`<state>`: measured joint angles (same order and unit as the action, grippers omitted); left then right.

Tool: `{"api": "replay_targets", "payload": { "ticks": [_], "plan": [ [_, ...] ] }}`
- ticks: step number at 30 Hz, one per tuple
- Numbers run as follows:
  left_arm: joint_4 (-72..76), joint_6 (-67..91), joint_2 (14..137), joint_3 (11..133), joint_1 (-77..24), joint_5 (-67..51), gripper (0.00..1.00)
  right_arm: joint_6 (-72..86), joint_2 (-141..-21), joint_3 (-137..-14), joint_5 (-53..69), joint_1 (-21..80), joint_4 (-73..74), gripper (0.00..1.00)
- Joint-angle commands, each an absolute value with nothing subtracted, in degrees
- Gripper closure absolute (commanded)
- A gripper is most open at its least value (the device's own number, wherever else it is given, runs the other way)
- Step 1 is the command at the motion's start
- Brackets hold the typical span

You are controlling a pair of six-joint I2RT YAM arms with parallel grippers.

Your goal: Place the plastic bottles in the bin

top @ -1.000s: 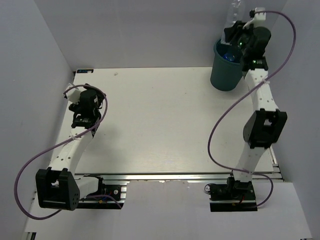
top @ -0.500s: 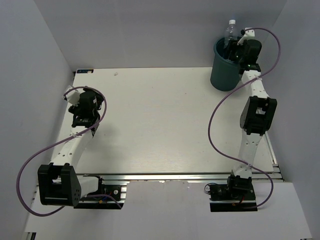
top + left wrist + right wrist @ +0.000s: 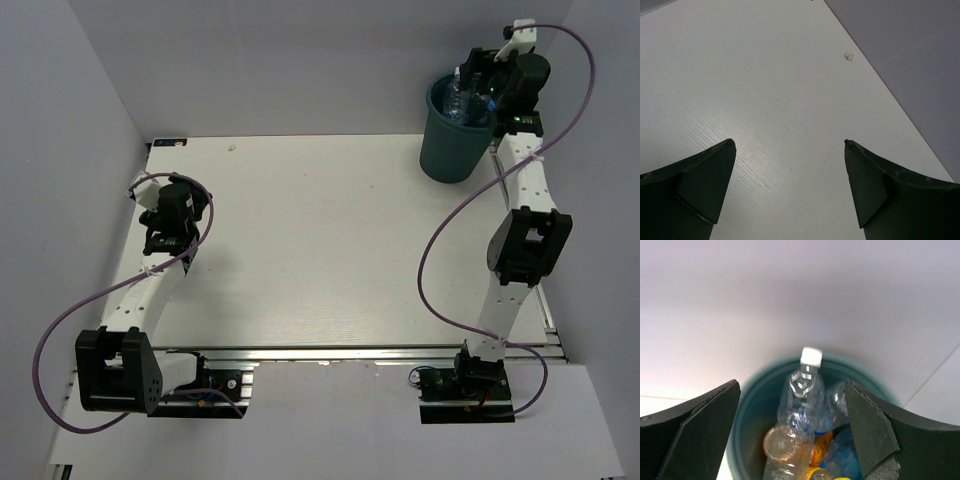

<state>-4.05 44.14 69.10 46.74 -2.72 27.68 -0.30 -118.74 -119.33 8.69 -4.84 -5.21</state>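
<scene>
Fingers (image 3: 695, 435) of the right gripper (image 3: 791, 384) are hanging spread wide over the mouth of the bin (image 3: 751, 415), gripping nothing. Directly beneath the gap, a clear bottle (image 3: 802, 397) is standing nearly upright inside the bin, its white cap (image 3: 811, 356) showing against the far rim. Packed around its lower half, an orange-tinted bottle (image 3: 784, 442) is lying with one round end facing up, and a blue-labelled bottle (image 3: 842, 457) is crowding in on the right. More clear plastic is showing behind, too jumbled to count. Seen from above, the right arm (image 3: 522, 200) is reaching the full depth of the table (image 3: 300, 250) to its far right corner, where the bin is sitting close to the back wall (image 3: 300, 70), and a purple cable (image 3: 440, 250) is looping off the arm. Across the table, the left gripper (image 3: 790, 145) is hovering over bare white tabletop near the left edge, its fingers likewise parted and holding nothing, with a small white scrap (image 3: 849, 56) lying ahead of them beside the back wall
</scene>
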Motion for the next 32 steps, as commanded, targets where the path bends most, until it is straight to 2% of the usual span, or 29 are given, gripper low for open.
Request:
{"api": "replay_targets", "payload": {
  "ticks": [1, 3, 5, 6, 7, 10, 11, 14, 18, 24, 32],
  "plan": [
    [-3.78, 44.82, 65.32, 45.44, -2.37, 23.83, 0.02, -0.26, -109.26, -118.32, 7.64, -4.75, -5.55, 0.11],
    [-4.39, 45.00, 63.64, 44.74, -2.37, 22.42, 0.02, 3.50, -102.44, -114.81, 8.96, -4.66, -4.05, 0.11],
    [-5.97, 45.26, 60.57, 44.47, -2.37, 22.24, 0.02, 5.44, -96.36, -103.67, 9.93, -4.75, -3.16, 0.11],
    [-6.41, 45.44, 59.51, 43.95, -2.37, 22.24, 0.02, 6.23, -89.45, -98.23, 9.84, -4.66, -3.95, 0.11],
    [-7.03, 45.44, 58.46, 43.68, -2.37, 21.71, 0.02, 8.50, -85.99, -86.17, 9.50, -4.75, -7.09, 0.11],
    [-9.04, 45.09, 54.59, 43.07, -2.37, 21.62, 0.02, 16.83, -73.07, -68.26, 8.96, -4.75, -12.55, 0.11],
    [-9.57, 45.00, 53.10, 42.98, -2.37, 21.62, 0.02, 18.70, -70.43, -58.28, 11.05, -4.75, -14.57, 0.11],
    [-11.69, 45.78, 50.64, 42.19, -2.37, 22.15, 0.02, 24.86, -60.68, -42.88, 12.04, -4.57, -14.50, 0.11],
    [-9.58, 46.84, 48.61, 38.85, -2.37, 20.22, 0.02, 29.09, -54.60, -30.36, 10.99, -4.57, -19.49, 0.11],
    [-10.37, 47.63, 49.04, 39.64, -2.37, 19.07, 0.02, 28.57, -54.58, -32.87, 9.31, -4.57, -15.91, 0.11],
    [-10.20, 47.46, 48.78, 39.90, -2.37, 20.48, 0.02, 28.48, -55.46, -31.64, 10.82, -4.57, -20.30, 0.11]
  ]
}}
